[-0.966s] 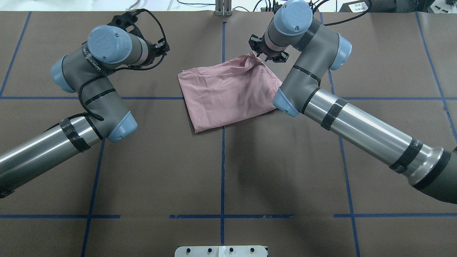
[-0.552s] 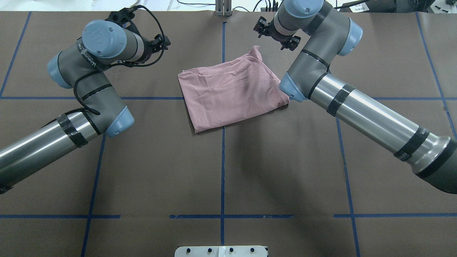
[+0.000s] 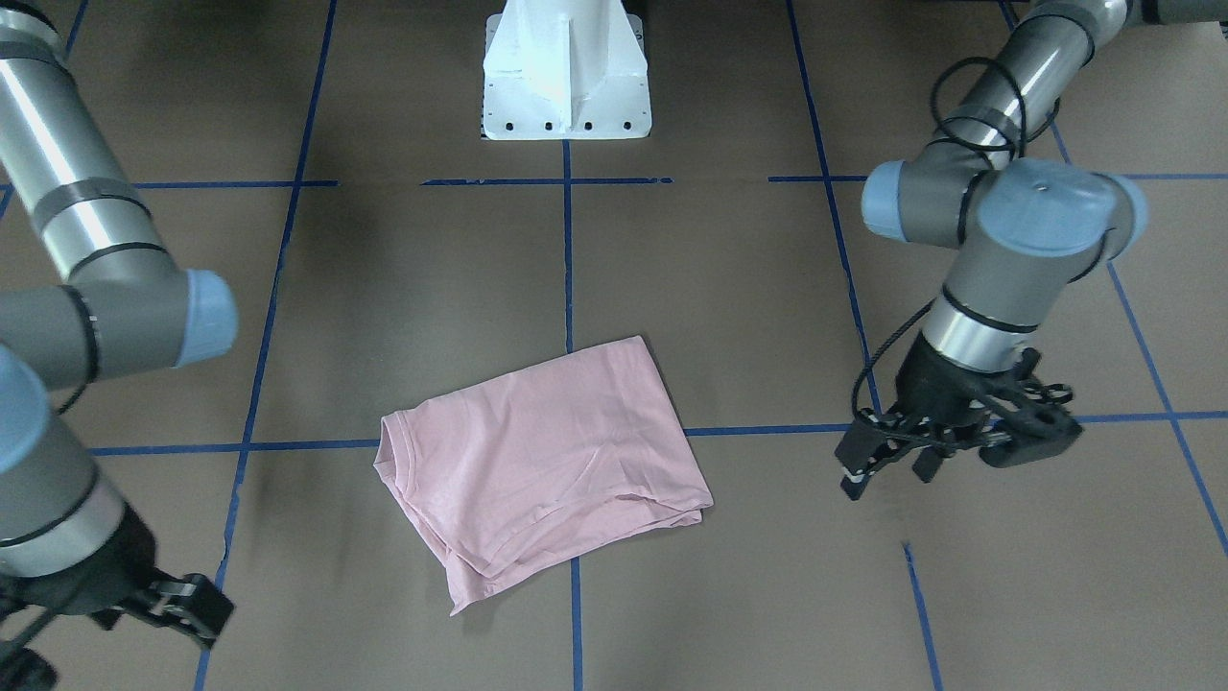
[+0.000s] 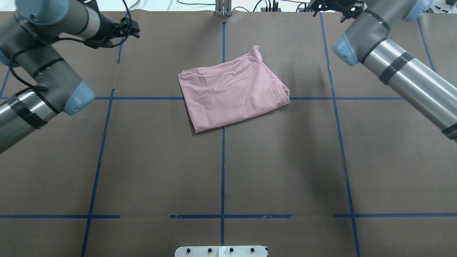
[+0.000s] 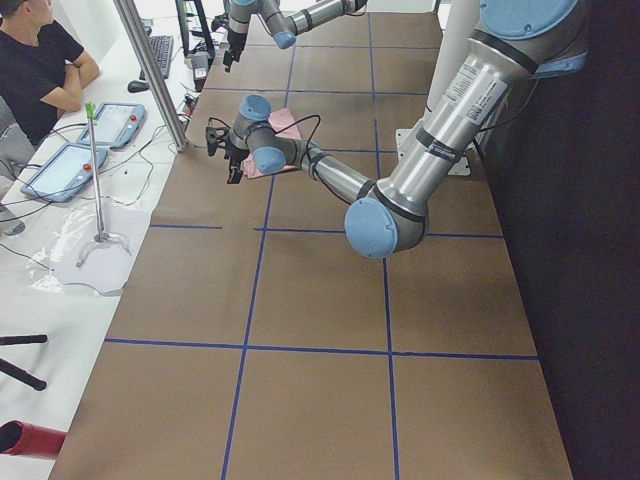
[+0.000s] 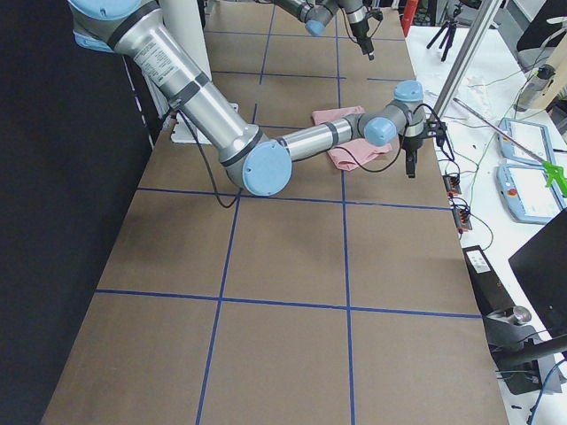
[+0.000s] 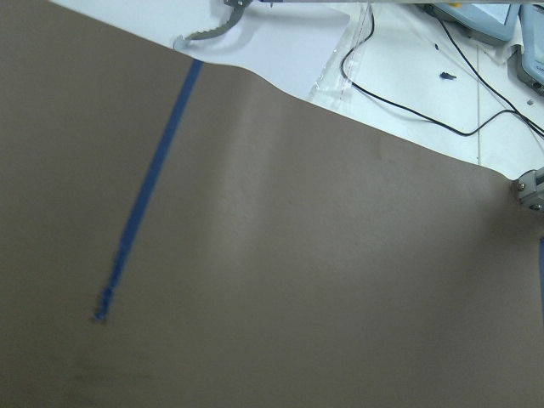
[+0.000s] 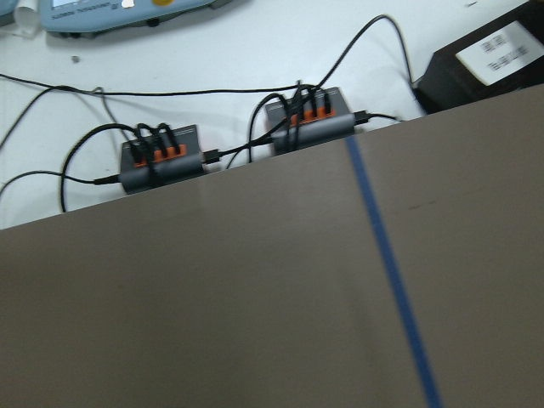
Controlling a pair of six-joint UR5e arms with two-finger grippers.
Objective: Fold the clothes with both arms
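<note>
The pale pink T-shirt lies folded into a rough rectangle at the table's middle, plain side up, its print hidden; it also shows in the front view. My left gripper hangs open and empty over bare table, well off the shirt's side, near the far edge in the overhead view. My right gripper is open and empty, well off the shirt's other side, at the overhead view's top edge. Both wrist views show brown table cover and the white surface with cables beyond its edge.
The white pedestal base stands at the robot's side. Cables and two hubs lie just past the table's far edge, with a metal bracket. A seated person and tablets are beyond that edge.
My right gripper let go of the shirt's far right corner, which dropped flat. Both arms swung outward and away from the shirt toward the far corners.
</note>
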